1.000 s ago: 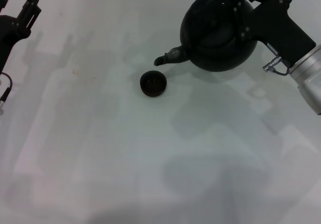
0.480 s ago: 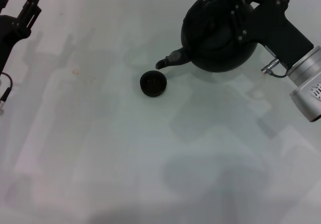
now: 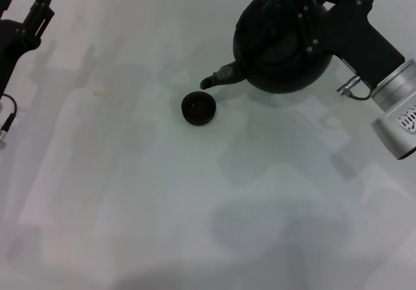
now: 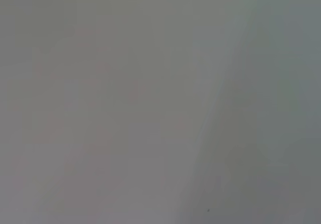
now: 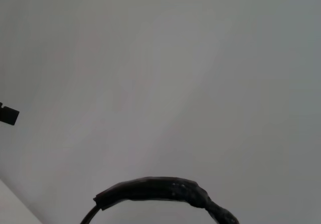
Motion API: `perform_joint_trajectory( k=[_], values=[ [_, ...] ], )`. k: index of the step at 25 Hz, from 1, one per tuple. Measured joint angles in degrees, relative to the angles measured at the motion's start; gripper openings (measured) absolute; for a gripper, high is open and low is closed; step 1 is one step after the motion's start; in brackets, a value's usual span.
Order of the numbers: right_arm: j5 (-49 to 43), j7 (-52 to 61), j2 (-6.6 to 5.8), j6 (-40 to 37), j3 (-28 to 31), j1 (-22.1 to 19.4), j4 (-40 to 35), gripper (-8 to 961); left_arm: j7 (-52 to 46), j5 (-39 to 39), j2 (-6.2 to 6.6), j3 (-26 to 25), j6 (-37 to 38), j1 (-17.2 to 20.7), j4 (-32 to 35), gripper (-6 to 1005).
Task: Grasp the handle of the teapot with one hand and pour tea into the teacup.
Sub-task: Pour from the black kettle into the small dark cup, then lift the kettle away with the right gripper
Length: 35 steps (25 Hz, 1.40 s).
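The black teapot (image 3: pixel 279 49) hangs above the table at the far right, tipped so its short spout (image 3: pixel 218 77) points left and down toward the teacup. My right gripper (image 3: pixel 305 7) is shut on the arched handle on the pot's far side. Part of the handle (image 5: pixel 160 190) shows in the right wrist view. The tiny black teacup (image 3: pixel 198 108) stands on the table just below and left of the spout tip. No tea stream shows. My left gripper (image 3: pixel 26 17) is parked at the far left edge, open and empty.
The white table (image 3: pixel 195 205) spreads wide in front of the cup and the pot. A thin cable (image 3: pixel 8 118) hangs by the left arm. A small dark piece (image 5: pixel 7 114) shows at the edge of the right wrist view.
The right wrist has turned a little and the teapot has hardly moved. The teacup and the left arm have not moved.
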Motion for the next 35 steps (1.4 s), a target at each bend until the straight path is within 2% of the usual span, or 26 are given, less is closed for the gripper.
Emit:
perform_joint_trajectory(
  k=[19, 35],
  values=[
    [0.01, -6.91, 0.00, 0.29, 0.40, 0.19, -0.62, 124, 0.00, 0.00, 0.00, 0.00, 0.00, 0.00, 0.43, 835],
    [0.00, -7.78, 0.00, 0.34, -0.01, 0.12, -0.80, 121, 0.00, 0.00, 0.06, 0.00, -0.09, 0.00, 0.43, 835]
  ],
)
